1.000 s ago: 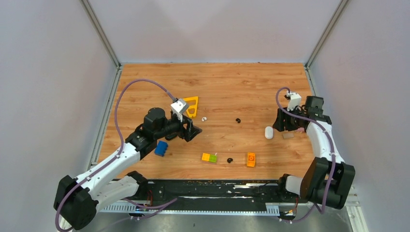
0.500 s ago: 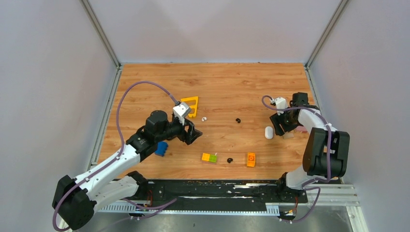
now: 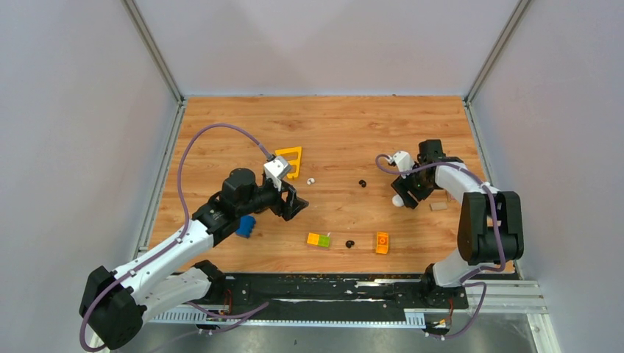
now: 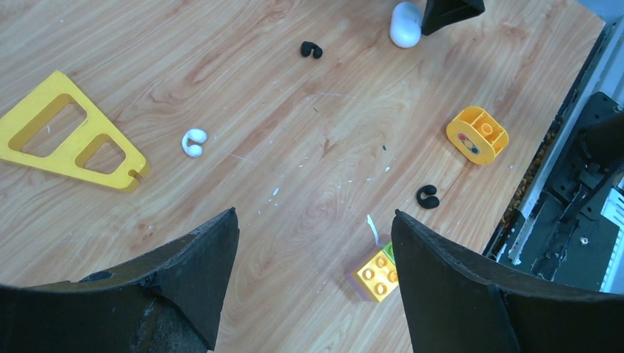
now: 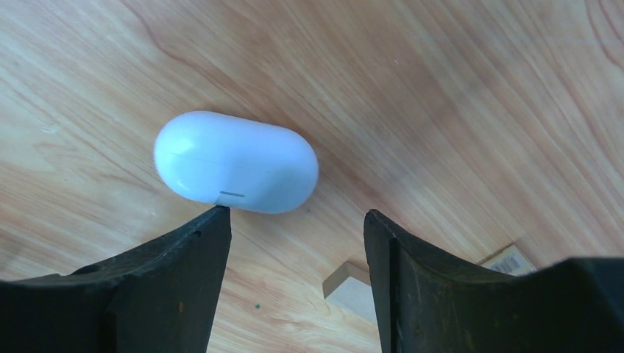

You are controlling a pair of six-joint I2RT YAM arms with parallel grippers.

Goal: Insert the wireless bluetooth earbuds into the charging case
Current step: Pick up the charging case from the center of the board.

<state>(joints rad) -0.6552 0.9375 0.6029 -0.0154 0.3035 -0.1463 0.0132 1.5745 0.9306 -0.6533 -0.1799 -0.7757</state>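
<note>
The charging case (image 5: pixel 235 162) is a shut white oval lying flat on the wood. My right gripper (image 5: pixel 296 213) hovers just beside it, open, and its left fingertip (image 5: pixel 213 220) reaches the case's edge; nothing sits between the jaws. From above, the case (image 3: pixel 397 200) peeks out beside the right gripper (image 3: pixel 406 195). A white earbud (image 4: pixel 194 141) and two black earbuds (image 4: pixel 311 50) (image 4: pixel 427 195) lie loose mid-table. My left gripper (image 4: pixel 315 213) hangs open above bare wood, apart from them all.
A yellow triangular frame (image 3: pixel 291 162), a blue brick (image 3: pixel 246 226), a yellow-green brick (image 3: pixel 318 240) and an orange brick (image 3: pixel 382 243) lie scattered about. A small tan block (image 5: pixel 349 287) rests next to the right fingers. White walls close in the table.
My right arm has swung left and down over the case, and its jaws have widened. The case has shifted slightly left. The left arm has barely moved.
</note>
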